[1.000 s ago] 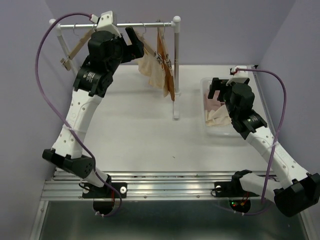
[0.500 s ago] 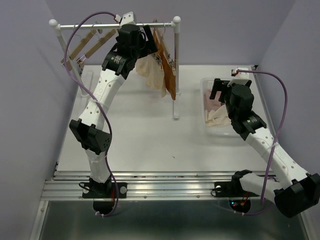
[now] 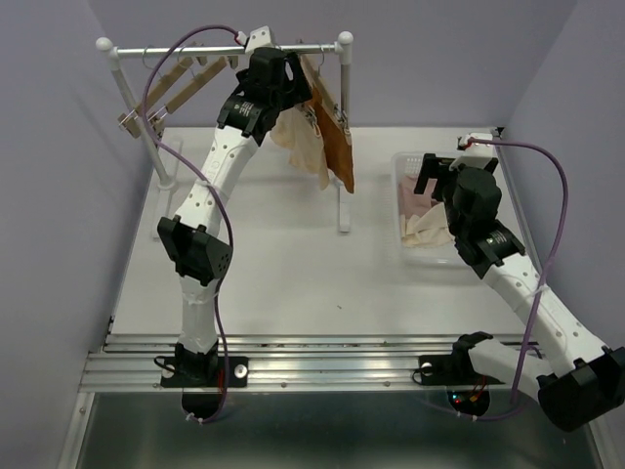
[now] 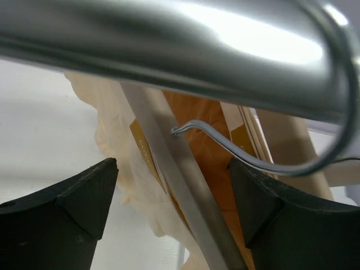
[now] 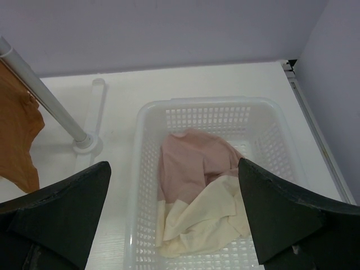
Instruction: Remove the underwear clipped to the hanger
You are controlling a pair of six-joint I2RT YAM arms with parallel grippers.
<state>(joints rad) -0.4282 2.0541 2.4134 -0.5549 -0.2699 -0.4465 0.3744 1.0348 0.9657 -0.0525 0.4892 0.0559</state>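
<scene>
On the rack rail [image 3: 195, 49] hang two wooden hangers, one with a cream-beige underwear [image 3: 301, 145] and one with an orange-brown underwear [image 3: 338, 147] clipped to it. My left gripper [image 3: 296, 86] is up at those hangers, just under the rail. In the left wrist view it [image 4: 174, 219] is open, its fingers [image 4: 62, 214] either side of a grey strip, with cream cloth [image 4: 112, 140] and orange cloth [image 4: 197, 121] behind. My right gripper [image 5: 177, 214] hovers open over the white basket [image 5: 146, 169], which holds a pale pink underwear [image 5: 194, 160] and a cream one [image 5: 211, 216].
Two bare wooden hangers [image 3: 174, 86] hang at the rail's left end. The rack's right post [image 3: 343, 127] stands between the hung clothes and the basket [image 3: 402, 210]. A wire hook [image 4: 253, 157] loops over the rail [image 4: 169, 39]. Purple walls close in on three sides.
My left arm has swung a little further right along the rail, and the orange-brown cloth has swung slightly right. The right arm has barely moved.
</scene>
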